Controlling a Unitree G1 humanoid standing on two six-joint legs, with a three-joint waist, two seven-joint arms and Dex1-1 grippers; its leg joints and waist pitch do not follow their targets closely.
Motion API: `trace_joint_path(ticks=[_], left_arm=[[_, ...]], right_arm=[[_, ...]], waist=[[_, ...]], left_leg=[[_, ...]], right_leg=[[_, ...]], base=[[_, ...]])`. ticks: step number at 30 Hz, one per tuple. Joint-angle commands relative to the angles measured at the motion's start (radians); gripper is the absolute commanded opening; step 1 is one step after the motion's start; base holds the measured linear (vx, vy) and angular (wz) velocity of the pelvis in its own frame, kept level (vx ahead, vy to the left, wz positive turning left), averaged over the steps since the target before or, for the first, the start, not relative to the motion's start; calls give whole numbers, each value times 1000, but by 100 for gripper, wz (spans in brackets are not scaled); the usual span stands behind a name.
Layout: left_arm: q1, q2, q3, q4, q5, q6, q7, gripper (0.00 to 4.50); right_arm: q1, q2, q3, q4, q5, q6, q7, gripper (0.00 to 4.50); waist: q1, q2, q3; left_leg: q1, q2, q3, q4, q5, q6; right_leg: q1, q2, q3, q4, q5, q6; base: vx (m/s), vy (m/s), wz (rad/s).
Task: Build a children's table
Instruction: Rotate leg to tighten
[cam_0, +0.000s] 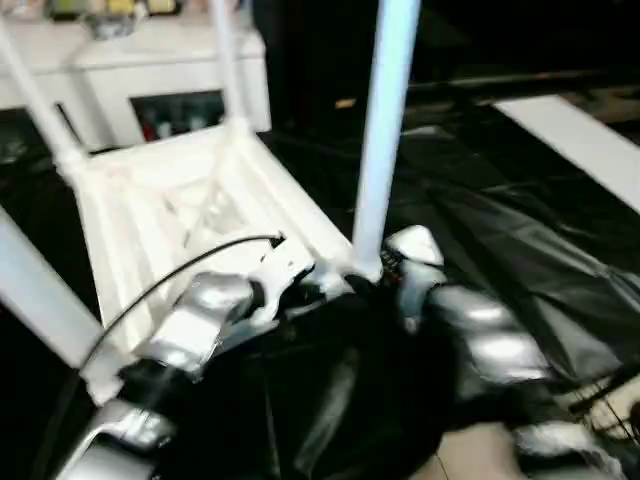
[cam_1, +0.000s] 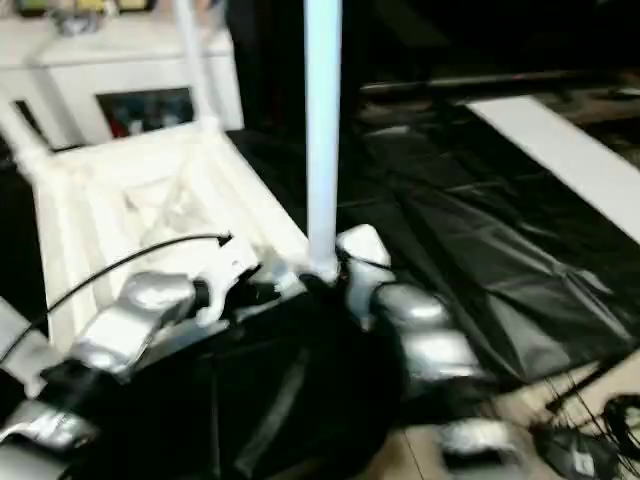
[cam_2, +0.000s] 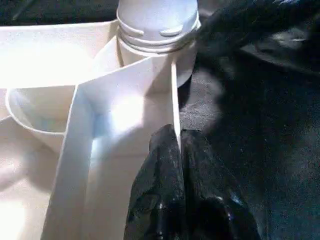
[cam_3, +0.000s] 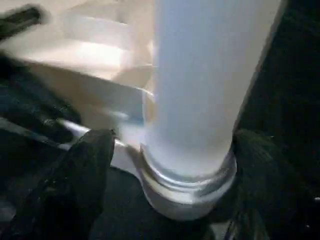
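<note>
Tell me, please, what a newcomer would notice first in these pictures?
The upturned white tabletop lies on black sheeting, legs pointing up. The nearest leg rises from its corner socket, the right gripper open around its base. The left gripper pinches the tabletop's edge.

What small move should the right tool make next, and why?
Probably close the right tool around the leg. Its fingers stand apart on either side of the leg's base, which sits upright in the corner socket while the left tool pinches the tabletop rim.
</note>
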Motion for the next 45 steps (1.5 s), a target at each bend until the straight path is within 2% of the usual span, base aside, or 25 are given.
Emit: trace_joint_path(ticks=[1, 2, 4, 8, 11, 16, 19, 22, 26, 29, 32, 34, 42, 45], left_arm=[[18, 28, -40, -8, -1, -38, -72, 0], [26, 45, -42, -19, -9, -56, -108, 0], [50, 86, -48, -64, -38, -91, -200, 0], [69, 148, -64, -115, -64, -72, -288, 0], [73, 174, -64, -132, -79, -70, -322, 0], [75, 184, -68, -144, -88, -72, -344, 0], [72, 179, -69, -143, -85, -71, -338, 0], [69, 180, -71, -139, -83, -73, -335, 0], [66, 181, -70, -133, -81, -75, -333, 0], [66, 183, -69, -133, -80, -75, -332, 0], [65, 181, -70, -131, -79, -75, -330, 0], [65, 182, -70, -131, -79, -75, -330, 0], [67, 182, -70, -132, -81, -70, -331, 0], [67, 177, -67, -125, -74, -74, -311, 0]], right_arm=[[3, -32, 78, -51, 24, -20, 155, 397], [8, -60, 79, -60, 28, -19, 191, 397], [20, -108, 83, -73, 30, -26, 261, 397], [29, -152, 87, -84, 44, -21, 324, 397], [23, -158, 89, -75, 47, -29, 341, 397], [3, -144, 90, -54, 52, -39, 347, 397], [-8, -139, 105, -31, 40, -43, 354, 397], [-8, -140, 120, -11, 23, -55, 361, 397], [-13, -130, 116, -2, 35, -33, 367, 365], [-15, -129, 120, 1, 36, -31, 373, 328], [-21, -127, 124, 21, 35, -37, 373, 312], [-24, -123, 123, 28, 39, -38, 372, 281], [-24, -113, 124, 35, 37, -40, 374, 270], [-36, -87, 109, 76, 14, -64, 291, 269]], waist=[[4, -5, -58], [9, -5, -61], [12, -4, -61], [23, 1, -58], [34, -1, -56], [32, -4, -56], [31, -4, -56], [32, -4, -58], [32, -4, -59], [33, -4, -59], [32, -4, -59], [32, -4, -60], [32, -4, -56], [30, -5, -56]], left_leg=[[3, 31, -4, -67, -231, 67], [4, 31, -2, -62, -191, 78], [1, 31, -2, -59, -155, 97], [10, 38, 2, -59, -164, 98], [15, 40, 4, -64, -202, 71], [13, 38, 3, -66, -221, 46], [12, 36, 3, -64, -222, 44], [11, 36, 3, -62, -206, 47], [10, 36, 3, -60, -190, 53], [11, 36, 4, -60, -194, 56], [10, 36, 3, -60, -200, 52], [10, 36, 3, -59, -195, 53], [11, 36, 2, -61, -235, 39], [11, 35, 2, -61, -239, 32]], right_leg=[[45, -49, 38, -58, -205, -195], [48, -47, 37, -51, -146, -219], [53, -47, 36, -44, -90, -237], [47, -40, 33, -40, -91, -264], [44, -43, 35, -43, -145, -255], [47, -47, 37, -46, -186, -229], [47, -48, 38, -47, -206, -222], [46, -46, 37, -45, -189, -226], [48, -44, 36, -40, -153, -236], [47, -45, 36, -41, -163, -236], [48, -45, 36, -41, -172, -235], [48, -45, 36, -40, -165, -236], [45, -46, 37, -45, -233, -221], [43, -46, 38, -46, -242, -218]], base=[[54, -28, -1], [0, 0, 0], [0, 0, 0], [0, 0, 0], [0, 0, 0], [0, 0, 0], [0, 0, 0], [0, 0, 0], [0, 0, 0], [0, 0, 0], [0, 0, 0], [0, 0, 0], [0, 0, 0], [0, 0, 0]])
